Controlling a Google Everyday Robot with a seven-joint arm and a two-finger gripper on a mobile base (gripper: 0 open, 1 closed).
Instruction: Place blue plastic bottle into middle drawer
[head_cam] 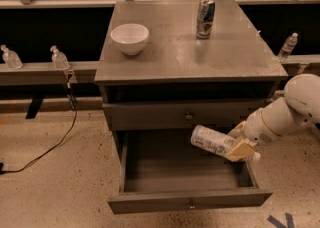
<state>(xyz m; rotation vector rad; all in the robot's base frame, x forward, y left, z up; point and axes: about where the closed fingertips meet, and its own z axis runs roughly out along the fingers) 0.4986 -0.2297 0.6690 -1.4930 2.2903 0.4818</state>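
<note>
The blue plastic bottle (212,141) lies nearly level, bottom end pointing left, held above the right part of the open middle drawer (185,171). My gripper (239,148) comes in from the right on a white arm and is shut on the bottle's right end. The drawer is pulled out wide, its grey floor bare, its slim front panel nearest the camera. The bottle hangs a little above the drawer floor, just below the closed upper drawer front (187,115).
On the grey cabinet top (190,52) stand a white bowl (129,38) at the left and a dark tall can (205,18) at the back. Small clear bottles (59,58) sit on side ledges. A black cable (55,142) runs over the floor at left.
</note>
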